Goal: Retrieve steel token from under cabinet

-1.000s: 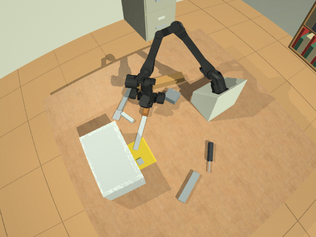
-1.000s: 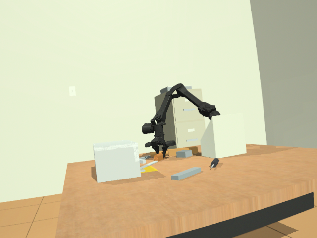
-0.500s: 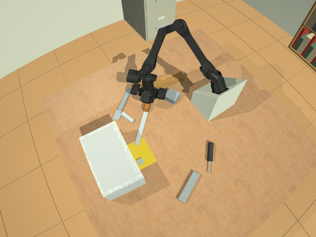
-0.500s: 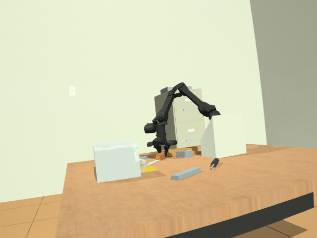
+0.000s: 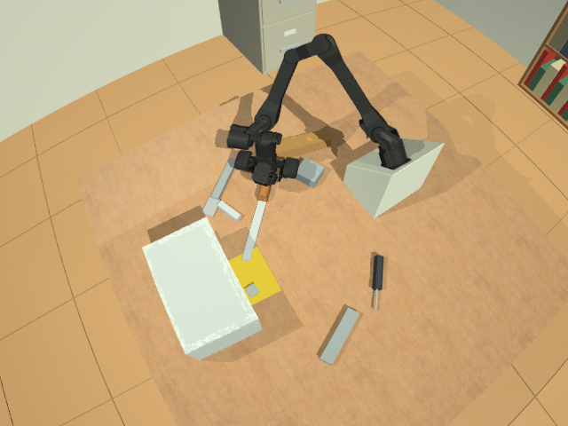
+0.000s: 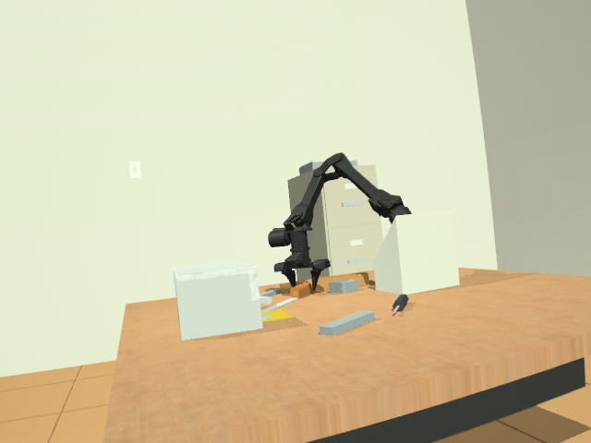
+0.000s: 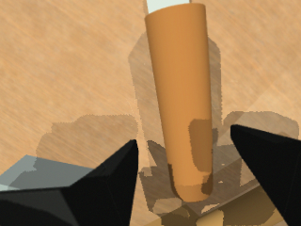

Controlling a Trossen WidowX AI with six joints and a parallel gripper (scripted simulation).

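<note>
The grey square token [image 5: 251, 289] [image 6: 265, 317] lies on the yellow marked area [image 5: 267, 276] [image 6: 285, 315], close to the front of the white cabinet [image 5: 201, 284] [image 6: 219, 305]. The cabinet top may hide part of the area's near edge. A long tool with an orange handle [image 5: 263, 193] [image 6: 299, 291] [image 7: 181, 71] and a flat pale blade [image 5: 255, 226] [image 6: 282, 304] points toward the cabinet; its tip overlaps the area's back corner, apart from the token. My gripper [image 6: 304, 289] [image 7: 183, 137] is open, pointing down, with one finger on each side of the handle and gaps at both sides.
A grey L-shaped piece [image 5: 223, 179] and a white block [image 5: 228, 210] lie behind the cabinet's corner. A grey block [image 5: 310, 172] [image 6: 343, 286] and a tan bar [image 5: 303, 143] are near the gripper. A screwdriver [image 5: 377, 272] [image 6: 400, 303] and a grey bar [image 5: 339, 335] [image 6: 346, 323] lie farther off.
</note>
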